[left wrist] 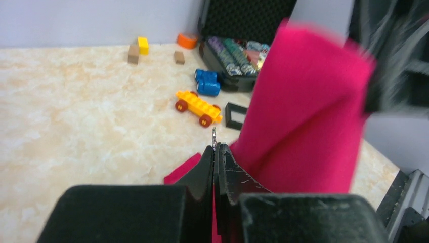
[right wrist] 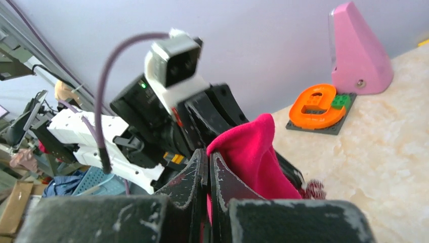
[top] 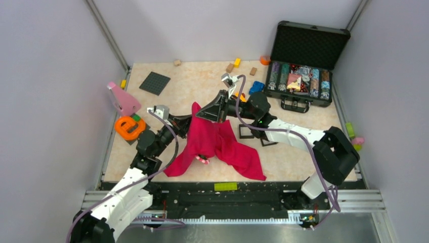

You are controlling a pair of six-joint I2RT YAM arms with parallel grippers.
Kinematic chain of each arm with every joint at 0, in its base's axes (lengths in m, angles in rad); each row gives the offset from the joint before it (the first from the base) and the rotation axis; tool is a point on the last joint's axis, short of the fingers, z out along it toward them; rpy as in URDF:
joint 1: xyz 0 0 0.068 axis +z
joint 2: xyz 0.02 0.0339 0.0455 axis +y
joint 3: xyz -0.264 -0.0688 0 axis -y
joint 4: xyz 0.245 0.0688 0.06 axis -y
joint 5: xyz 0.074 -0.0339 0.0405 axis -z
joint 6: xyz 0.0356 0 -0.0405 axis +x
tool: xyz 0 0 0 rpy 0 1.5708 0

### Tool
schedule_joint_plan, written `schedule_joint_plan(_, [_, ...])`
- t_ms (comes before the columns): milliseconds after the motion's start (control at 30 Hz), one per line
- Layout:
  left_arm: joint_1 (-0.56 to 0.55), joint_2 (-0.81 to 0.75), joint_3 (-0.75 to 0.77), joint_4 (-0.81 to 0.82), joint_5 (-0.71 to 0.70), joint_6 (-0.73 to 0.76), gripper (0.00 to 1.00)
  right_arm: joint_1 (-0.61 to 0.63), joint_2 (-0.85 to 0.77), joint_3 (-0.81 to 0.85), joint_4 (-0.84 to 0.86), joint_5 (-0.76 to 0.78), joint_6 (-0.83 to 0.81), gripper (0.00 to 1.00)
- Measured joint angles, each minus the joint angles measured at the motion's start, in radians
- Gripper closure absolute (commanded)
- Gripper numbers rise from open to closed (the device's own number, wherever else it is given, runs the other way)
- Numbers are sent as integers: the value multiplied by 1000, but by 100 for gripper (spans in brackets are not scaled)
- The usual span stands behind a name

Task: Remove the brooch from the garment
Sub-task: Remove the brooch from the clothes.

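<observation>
The right hand is pinching the top fold of the garment, jaws fully closed, and is holding it up above the surface. The left hand is beside the garment, jaws closed tight. The brooch is sitting low on the garment's front.

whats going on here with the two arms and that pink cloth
Only the right arm has hold of a magenta garment. The right gripper is shut on a fold near its top, lifting that end while the rest drapes on the table. The pink-and-white brooch sits lower down on the fabric, not yet removed, and neither gripper is on it.
</observation>
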Motion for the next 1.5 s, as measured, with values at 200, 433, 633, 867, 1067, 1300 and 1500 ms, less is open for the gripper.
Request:
schedule_joint_plan(200, [1, -10, -39, -54, -62, 18, 100, -29, -28, 31, -20, 6, -21, 100])
schedule_joint_plan(433, [1, -66, 29, -265, -385, 5, 100, -40, -76, -23, -66, 40, -58, 100])
schedule_joint_plan(633, [3, -81, 169, -431, -648, -52, 100, -40, -89, -76, -126, 74, -96, 100])
schedule_joint_plan(867, [2, -112, 262, -571, -711, -79, 100, -34, 24, 50, -202, 118, -160, 100])
schedule_joint_plan(1067, [3, -112, 326, -635, -664, -83, 100, -32, 189, 387, -361, 174, -238, 37])
schedule_joint_plan(1300, [4, -90, 393, -683, -511, -84, 100, -39, 127, 379, -407, 229, -342, 37])
schedule_joint_plan(1500, [8, -35, 449, -663, -227, -119, 100, -71, -14, 106, -416, 133, -415, 37])
